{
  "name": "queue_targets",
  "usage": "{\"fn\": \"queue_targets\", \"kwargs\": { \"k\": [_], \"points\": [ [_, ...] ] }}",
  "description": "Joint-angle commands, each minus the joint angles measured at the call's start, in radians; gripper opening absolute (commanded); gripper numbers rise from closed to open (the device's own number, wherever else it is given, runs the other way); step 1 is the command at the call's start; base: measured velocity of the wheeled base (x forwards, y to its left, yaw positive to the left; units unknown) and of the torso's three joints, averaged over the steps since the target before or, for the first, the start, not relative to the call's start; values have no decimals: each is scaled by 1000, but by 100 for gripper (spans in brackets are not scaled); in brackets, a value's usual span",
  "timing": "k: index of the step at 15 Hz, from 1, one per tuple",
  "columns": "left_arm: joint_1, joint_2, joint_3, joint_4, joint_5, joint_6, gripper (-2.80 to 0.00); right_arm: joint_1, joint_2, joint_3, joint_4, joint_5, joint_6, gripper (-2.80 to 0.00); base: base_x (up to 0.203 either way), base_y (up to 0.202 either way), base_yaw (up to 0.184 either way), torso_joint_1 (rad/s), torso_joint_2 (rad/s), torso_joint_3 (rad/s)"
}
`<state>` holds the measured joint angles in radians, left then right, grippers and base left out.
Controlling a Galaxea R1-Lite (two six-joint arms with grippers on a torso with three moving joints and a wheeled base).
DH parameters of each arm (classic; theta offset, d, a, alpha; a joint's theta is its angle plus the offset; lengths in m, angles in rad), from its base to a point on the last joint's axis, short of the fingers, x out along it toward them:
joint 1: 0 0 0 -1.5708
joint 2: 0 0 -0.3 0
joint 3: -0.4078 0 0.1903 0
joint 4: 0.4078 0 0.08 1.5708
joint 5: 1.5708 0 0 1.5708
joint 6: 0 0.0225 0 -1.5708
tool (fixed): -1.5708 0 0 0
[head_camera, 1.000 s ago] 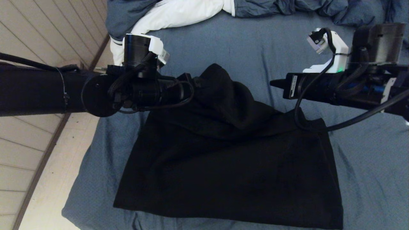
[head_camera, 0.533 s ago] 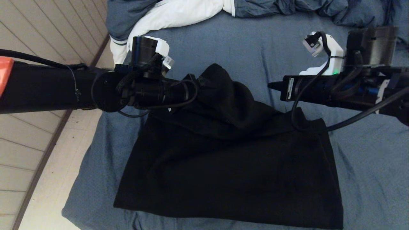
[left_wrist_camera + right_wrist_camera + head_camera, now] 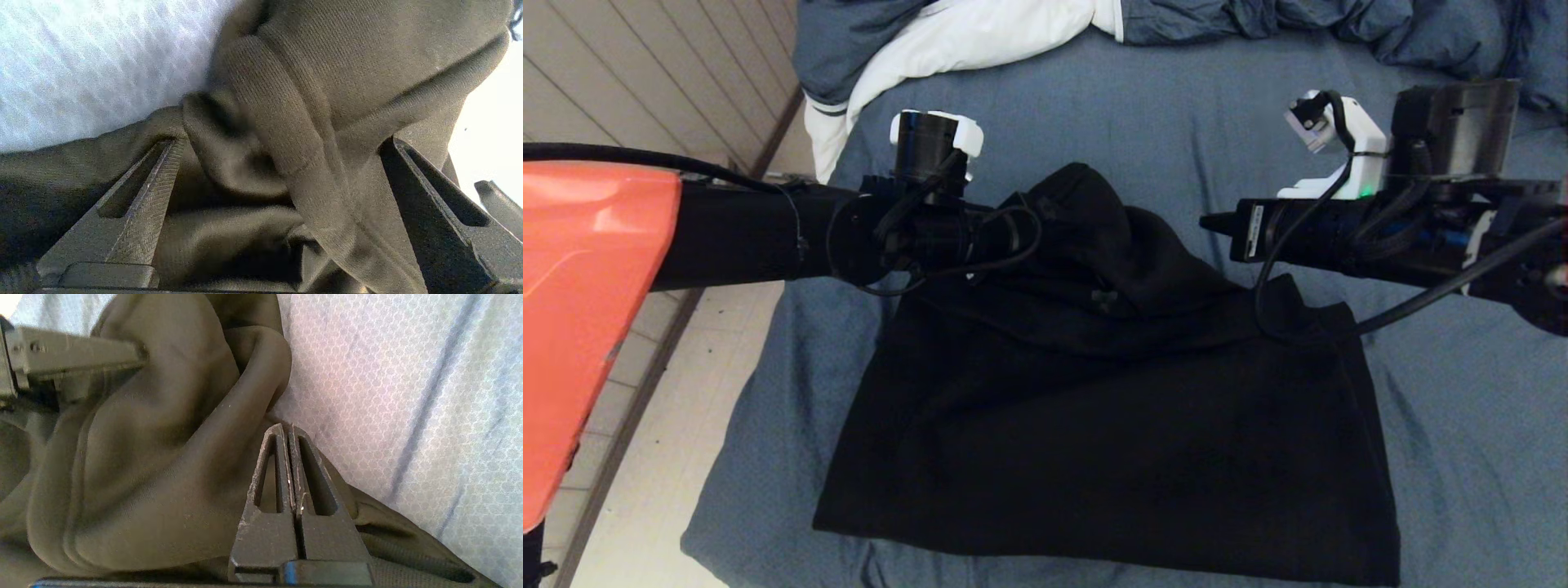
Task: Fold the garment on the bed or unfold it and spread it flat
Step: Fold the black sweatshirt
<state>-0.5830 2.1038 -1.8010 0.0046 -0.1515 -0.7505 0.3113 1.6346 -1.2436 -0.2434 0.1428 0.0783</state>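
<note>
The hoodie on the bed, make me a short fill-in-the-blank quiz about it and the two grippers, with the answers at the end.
1. The garment lying on the bed is ____ in colour.
2. The left gripper has its fingers ____ around a bunched fold of the garment.
3. The right gripper has its fingers ____.
4. The duvet bunched at the far end of the bed has a ____ lining.

Missing words: black; open; shut; white
</note>
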Motion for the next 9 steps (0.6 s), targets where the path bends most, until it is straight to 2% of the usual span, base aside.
{"fn": "queue_targets", "kwargs": {
  "k": [1,9],
  "points": [
    [9,14,-42,1,0,-4,0,2,16,-2,-2,1,0,-280,0,0,0,0,0,0],
    [4,30,-128,16,-1,-4,0,2,13,1,-4,1,0,-280,0,0,0,0,0,0]
  ]
}}
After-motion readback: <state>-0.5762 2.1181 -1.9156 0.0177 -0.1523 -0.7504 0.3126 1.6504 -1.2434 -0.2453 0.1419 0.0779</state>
